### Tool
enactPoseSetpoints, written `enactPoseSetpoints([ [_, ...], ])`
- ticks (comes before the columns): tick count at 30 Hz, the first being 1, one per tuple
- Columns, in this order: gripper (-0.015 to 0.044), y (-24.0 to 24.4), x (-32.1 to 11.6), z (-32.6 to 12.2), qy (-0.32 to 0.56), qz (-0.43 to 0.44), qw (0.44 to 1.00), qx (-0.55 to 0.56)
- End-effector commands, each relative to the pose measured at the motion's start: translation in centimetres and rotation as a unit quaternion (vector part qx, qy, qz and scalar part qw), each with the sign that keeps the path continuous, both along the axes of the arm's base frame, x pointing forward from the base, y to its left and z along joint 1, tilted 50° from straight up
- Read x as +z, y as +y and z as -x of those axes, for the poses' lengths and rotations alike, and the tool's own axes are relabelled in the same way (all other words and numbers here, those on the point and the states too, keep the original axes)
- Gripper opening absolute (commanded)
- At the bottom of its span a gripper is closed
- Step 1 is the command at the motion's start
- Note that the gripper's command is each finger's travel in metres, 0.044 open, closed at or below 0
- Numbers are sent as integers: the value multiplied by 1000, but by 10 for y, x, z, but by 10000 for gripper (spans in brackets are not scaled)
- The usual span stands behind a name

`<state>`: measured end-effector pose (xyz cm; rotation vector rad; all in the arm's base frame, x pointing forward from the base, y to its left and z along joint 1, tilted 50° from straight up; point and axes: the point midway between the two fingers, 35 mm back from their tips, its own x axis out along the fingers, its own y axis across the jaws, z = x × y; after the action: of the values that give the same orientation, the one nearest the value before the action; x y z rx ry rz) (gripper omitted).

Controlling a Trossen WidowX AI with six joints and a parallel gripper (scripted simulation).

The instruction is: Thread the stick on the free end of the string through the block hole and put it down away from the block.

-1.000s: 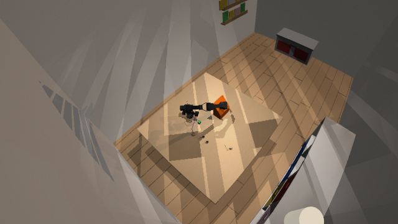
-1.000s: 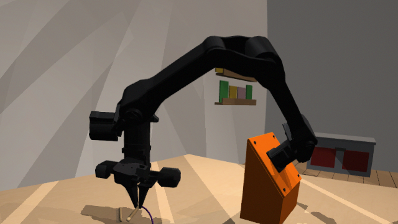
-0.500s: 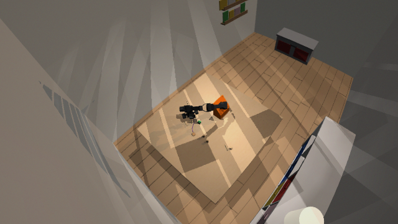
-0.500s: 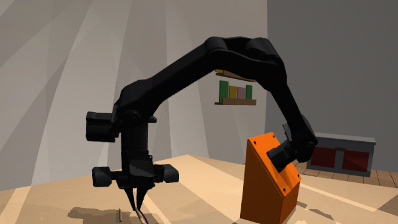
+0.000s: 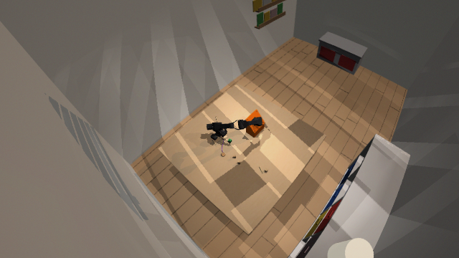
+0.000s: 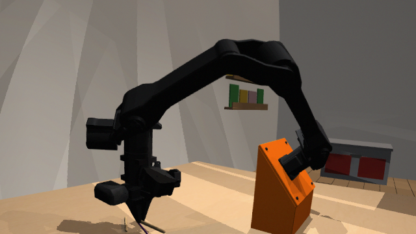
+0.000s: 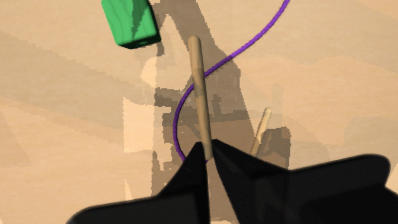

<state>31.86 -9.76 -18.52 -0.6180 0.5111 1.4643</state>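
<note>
My gripper point(image 6: 140, 221) point(image 7: 206, 146) is shut on the wooden stick point(image 6: 153, 226) point(image 7: 199, 90), at the end where the purple string point(image 7: 176, 125) point(image 6: 143, 228) meets it. The stick's free end points up the wrist view, roughly toward the right of the green block point(image 7: 131, 22) point(image 5: 229, 140), apart from it. A small dark hole mouth shows faintly on the block's lower face in the wrist view. The string loops beside and under the stick and runs to the round wooden button point(image 5: 223, 154). The stick appears held above the table point(image 5: 193, 143).
A loose light stick point(image 7: 262, 130) point(image 6: 125, 224) lies right of the fingers in the wrist view. Small dark objects point(image 5: 234, 157) point(image 5: 239, 163) point(image 5: 265, 170) and a thin stick point(image 5: 260, 170) lie farther off. The orange stand point(image 5: 254, 131) point(image 6: 273, 195) is by the arm's base.
</note>
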Motion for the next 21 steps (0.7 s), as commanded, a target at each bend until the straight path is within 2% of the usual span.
enactPoseSetpoints([
  [1, 0, 0, 2, -5, -46, 3, 998, 38],
  [21, 0, -12, -10, -10, -48, 4, 998, 40],
])
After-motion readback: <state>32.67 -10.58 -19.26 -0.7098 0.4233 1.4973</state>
